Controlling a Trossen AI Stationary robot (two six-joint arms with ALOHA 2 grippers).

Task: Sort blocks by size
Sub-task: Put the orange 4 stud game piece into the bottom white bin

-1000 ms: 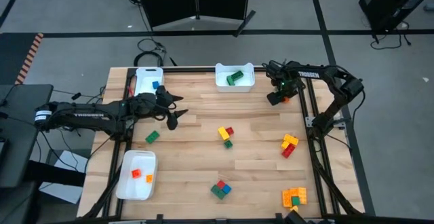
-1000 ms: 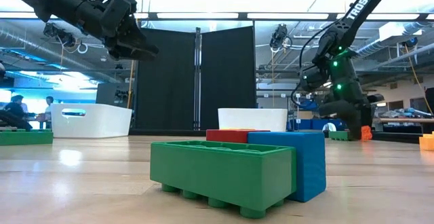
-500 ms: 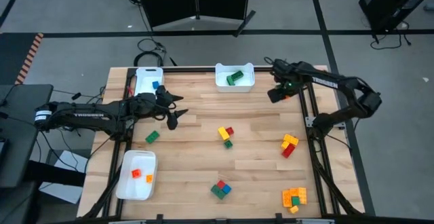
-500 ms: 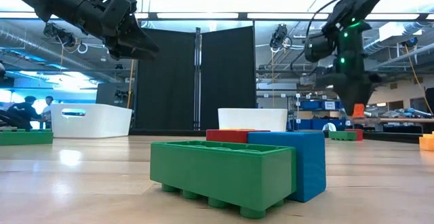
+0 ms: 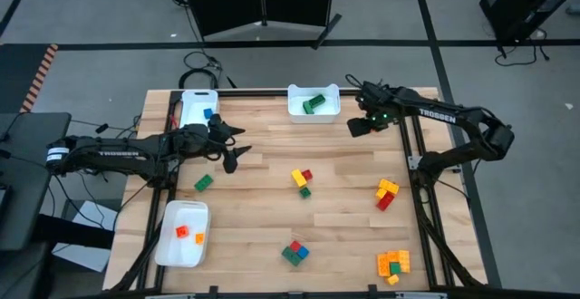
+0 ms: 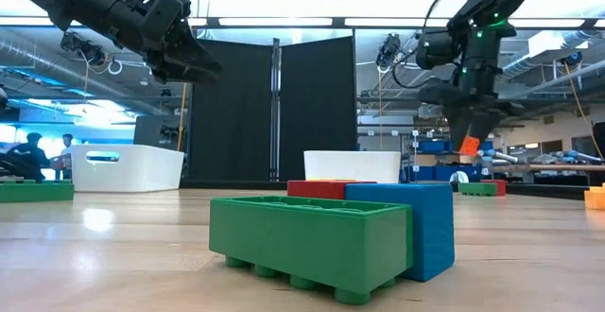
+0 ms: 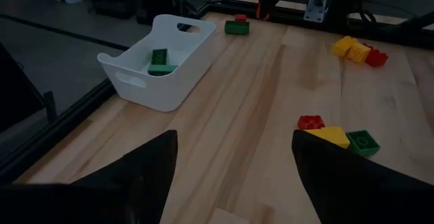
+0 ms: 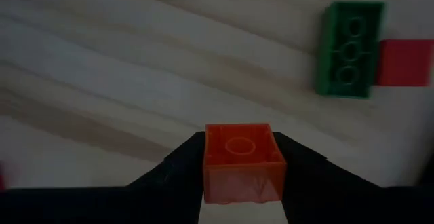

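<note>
My right gripper [image 5: 357, 128] hangs over the table's far right part, shut on a small orange block [image 8: 238, 160] that also shows in the low view [image 6: 470, 145]. Below it a green block [image 8: 348, 48] joined to a red one [image 8: 404, 62] lies on the wood. My left gripper [image 5: 236, 148] hovers open over the far left part, holding nothing [image 7: 234, 176]. Loose blocks lie on the table: a green one [image 5: 203, 182] and clusters in yellow, red and green [image 5: 301, 179], yellow and red [image 5: 386, 193], red, green and blue [image 5: 294, 252], orange and yellow [image 5: 392, 263]. My right gripper pinches the orange block by two opposite side walls [image 8: 210, 163] between its two fingers [image 8: 302, 166]. The fingers come from above, pointing steeply down. The block is lifted clear of the table, its hollow underside toward the wrist.
Three white trays stand on the table: far left [image 5: 193, 110] with a blue block, far middle [image 5: 328, 109] with two green blocks, near left [image 5: 172, 245] with orange blocks. The metal frame rail [image 5: 412, 145] runs along the right edge.
My right gripper has risen with the orange block and swung toward the table's left, toward the far middle tray, tipping to point more steeply down. The block is now well clear of the table.
</note>
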